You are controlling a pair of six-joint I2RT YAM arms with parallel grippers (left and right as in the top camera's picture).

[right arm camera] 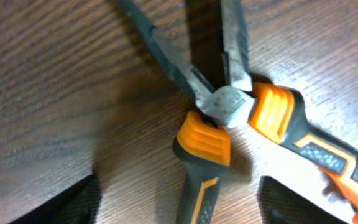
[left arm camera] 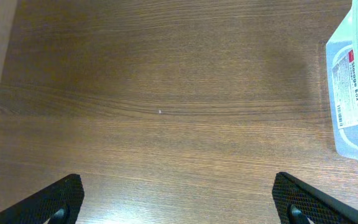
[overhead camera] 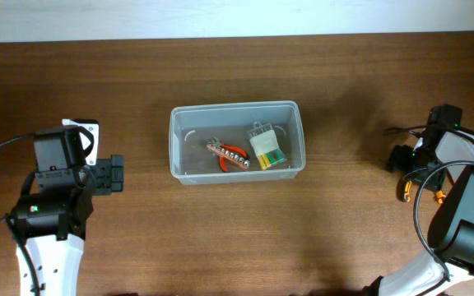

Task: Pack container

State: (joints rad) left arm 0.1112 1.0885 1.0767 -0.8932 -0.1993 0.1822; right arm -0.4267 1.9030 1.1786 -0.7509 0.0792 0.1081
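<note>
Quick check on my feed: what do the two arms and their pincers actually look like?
Both the left arm and right arm have black, blocky upper segments on white base links, with thin black cables trailing. The left pincer has black fingers with a fine grid texture.

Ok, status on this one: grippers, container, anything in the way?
Left gripper open, empty. Right gripper open over orange-handled pliers, not gripping. Container mid-table, holds red-handled tool and packet. Nothing seen in the way.
</note>
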